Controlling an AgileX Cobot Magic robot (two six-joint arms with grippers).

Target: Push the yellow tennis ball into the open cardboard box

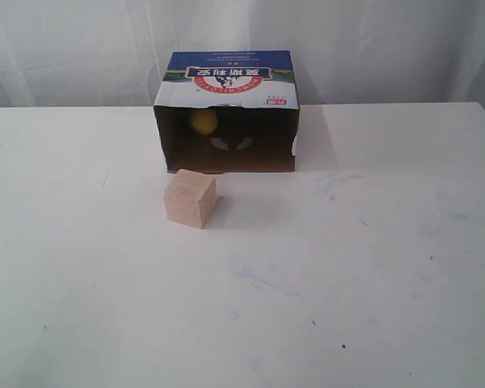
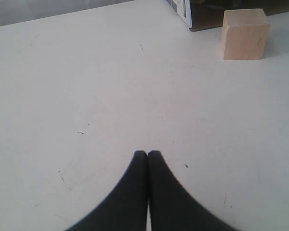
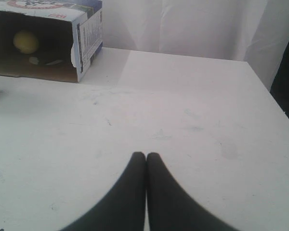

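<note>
Lying inside the open cardboard box (image 1: 230, 77) is the yellow tennis ball (image 1: 202, 121). Left gripper (image 2: 147, 153) and right gripper (image 3: 145, 154): fingertips pressed together.

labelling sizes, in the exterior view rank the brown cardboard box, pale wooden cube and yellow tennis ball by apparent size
1. brown cardboard box
2. pale wooden cube
3. yellow tennis ball, though farther back, inside the box

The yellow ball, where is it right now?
In the exterior view the yellow ball sits inside the cardboard box, at its left rear, behind the wooden cube.
</note>
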